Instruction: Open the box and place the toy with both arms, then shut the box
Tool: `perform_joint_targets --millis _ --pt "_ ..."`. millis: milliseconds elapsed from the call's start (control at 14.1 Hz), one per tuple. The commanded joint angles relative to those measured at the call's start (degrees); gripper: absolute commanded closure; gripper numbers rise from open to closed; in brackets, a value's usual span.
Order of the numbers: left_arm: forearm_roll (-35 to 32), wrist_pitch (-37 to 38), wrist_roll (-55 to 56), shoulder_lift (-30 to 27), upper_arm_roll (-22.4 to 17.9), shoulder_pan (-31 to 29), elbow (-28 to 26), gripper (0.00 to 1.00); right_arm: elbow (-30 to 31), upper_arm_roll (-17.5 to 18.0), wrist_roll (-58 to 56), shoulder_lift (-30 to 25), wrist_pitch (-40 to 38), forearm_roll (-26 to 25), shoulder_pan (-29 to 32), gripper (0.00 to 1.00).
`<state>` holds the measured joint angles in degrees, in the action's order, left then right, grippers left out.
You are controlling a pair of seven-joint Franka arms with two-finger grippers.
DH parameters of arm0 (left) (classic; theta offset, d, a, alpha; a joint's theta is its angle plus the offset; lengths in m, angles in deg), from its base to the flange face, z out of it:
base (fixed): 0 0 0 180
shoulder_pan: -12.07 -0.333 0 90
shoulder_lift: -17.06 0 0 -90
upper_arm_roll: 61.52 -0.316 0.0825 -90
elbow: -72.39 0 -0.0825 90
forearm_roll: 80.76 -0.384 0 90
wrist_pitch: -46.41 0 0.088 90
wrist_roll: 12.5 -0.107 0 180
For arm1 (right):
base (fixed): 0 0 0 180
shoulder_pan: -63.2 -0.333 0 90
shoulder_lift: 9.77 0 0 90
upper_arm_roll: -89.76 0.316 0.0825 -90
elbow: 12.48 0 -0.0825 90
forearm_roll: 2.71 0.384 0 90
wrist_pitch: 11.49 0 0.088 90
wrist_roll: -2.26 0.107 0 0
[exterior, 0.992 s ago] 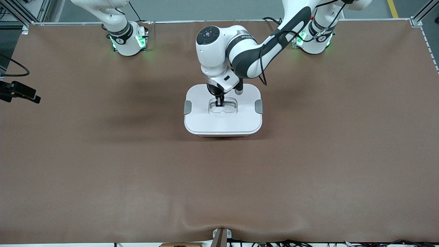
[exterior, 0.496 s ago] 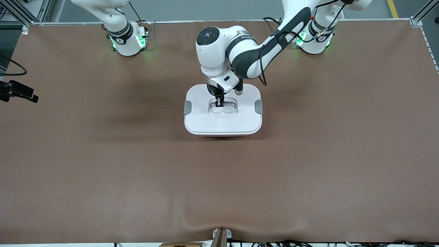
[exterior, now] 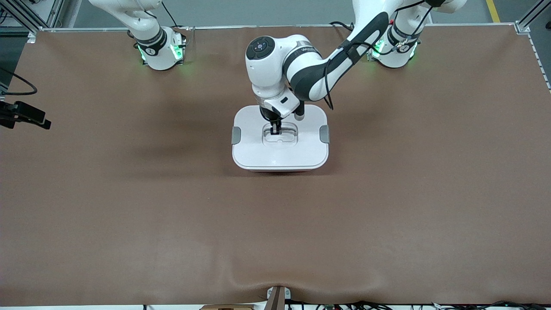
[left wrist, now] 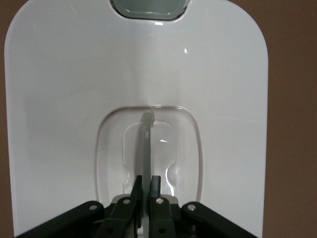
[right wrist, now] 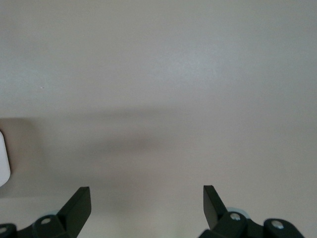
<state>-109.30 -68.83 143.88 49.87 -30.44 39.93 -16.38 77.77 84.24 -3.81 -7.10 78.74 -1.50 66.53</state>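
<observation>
The box (exterior: 280, 146) sits mid-bench (exterior: 129, 206), its white lid (left wrist: 74, 74) on. The left hand (exterior: 275, 128) is clenched on the thin handle (left wrist: 146, 148) in the lid's recess. The right hand (right wrist: 147, 206) waits aloft, fingers spread wide.

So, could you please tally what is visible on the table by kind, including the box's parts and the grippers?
Box: 1
Lid: 1
Grey side clips: 2
Left gripper, shut on the lid's handle: 1
Right gripper, open: 1
Toy: 0 visible
Total: 6
</observation>
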Motion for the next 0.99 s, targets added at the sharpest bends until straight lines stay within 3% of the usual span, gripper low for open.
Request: perform_joint_targets --millis 0,354,921 --pt "-1.96 0.72 4.02 0.5 -0.14 0.8 0.79 1.0 0.71 0.34 2.03 -0.73 0.21 -0.24 -0.17 0.0" --pt "-1.78 0.98 4.46 -1.08 0.12 0.62 -0.18 1.0 0.54 0.34 5.28 -1.0 -0.14 -0.33 -2.45 0.0" --pt "-2.31 0.89 5.16 -0.91 0.12 0.97 -1.5 1.0 0.37 -0.01 1.15 -0.82 -0.23 -0.24 -0.69 0.0"
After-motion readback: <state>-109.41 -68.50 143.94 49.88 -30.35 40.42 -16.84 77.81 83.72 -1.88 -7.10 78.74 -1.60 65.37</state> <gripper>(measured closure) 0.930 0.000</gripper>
